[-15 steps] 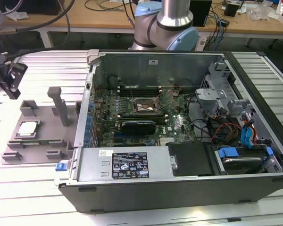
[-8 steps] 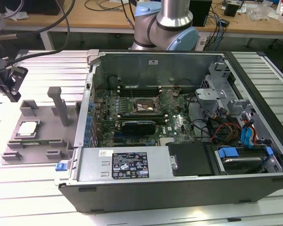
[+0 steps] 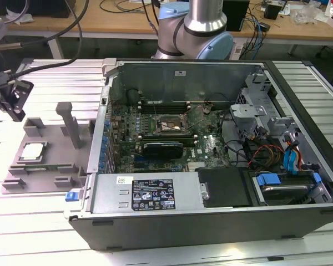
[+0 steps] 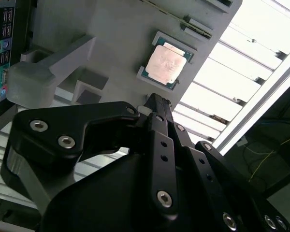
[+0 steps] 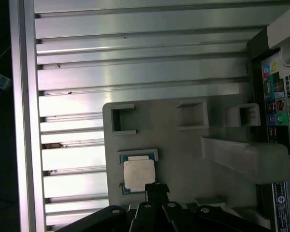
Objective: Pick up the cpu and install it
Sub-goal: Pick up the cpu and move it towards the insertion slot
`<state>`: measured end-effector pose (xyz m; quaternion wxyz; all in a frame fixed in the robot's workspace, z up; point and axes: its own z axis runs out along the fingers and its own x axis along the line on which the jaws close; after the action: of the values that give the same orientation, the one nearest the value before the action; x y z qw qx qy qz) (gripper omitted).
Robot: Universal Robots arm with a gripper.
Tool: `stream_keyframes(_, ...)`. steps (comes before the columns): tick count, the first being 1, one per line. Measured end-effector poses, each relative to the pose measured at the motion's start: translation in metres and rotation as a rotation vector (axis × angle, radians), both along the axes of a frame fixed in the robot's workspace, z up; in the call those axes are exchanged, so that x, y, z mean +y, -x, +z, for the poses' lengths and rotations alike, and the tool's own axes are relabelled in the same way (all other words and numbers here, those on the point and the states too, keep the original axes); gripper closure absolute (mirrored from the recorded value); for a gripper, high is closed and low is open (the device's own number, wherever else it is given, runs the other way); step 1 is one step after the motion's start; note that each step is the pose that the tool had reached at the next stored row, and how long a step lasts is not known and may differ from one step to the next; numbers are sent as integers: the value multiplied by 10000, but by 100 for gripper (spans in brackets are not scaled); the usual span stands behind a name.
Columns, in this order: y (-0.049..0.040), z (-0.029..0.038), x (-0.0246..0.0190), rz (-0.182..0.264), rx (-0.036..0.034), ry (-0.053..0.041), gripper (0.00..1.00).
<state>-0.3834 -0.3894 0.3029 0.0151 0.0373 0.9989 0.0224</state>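
The cpu (image 3: 33, 151), a small square chip with a silvery top, lies flat in a recess of the grey fixture (image 3: 58, 145) at the exterior view's left. Both wrist views show the cpu (image 4: 166, 65) (image 5: 138, 175) lying beyond the fingertips. My gripper (image 3: 15, 113) hangs in the air above the fixture's far left part, apart from the chip. Its black fingers meet in a narrow tip (image 4: 157, 102) (image 5: 156, 186) with nothing between them. The motherboard socket (image 3: 169, 125) lies open inside the computer case.
The open computer case (image 3: 211, 138) fills the exterior view's middle and right, with cables, a drive cage and a black heatsink block (image 3: 164, 148) inside. A grey upright post (image 3: 69, 124) stands on the fixture between the cpu and the case. The table (image 3: 44, 77) is slatted aluminium.
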Motion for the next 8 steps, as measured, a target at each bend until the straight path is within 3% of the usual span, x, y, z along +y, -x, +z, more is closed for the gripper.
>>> stream_keyframes(8, 25, -40, 0, 0, -1, -1, 89)
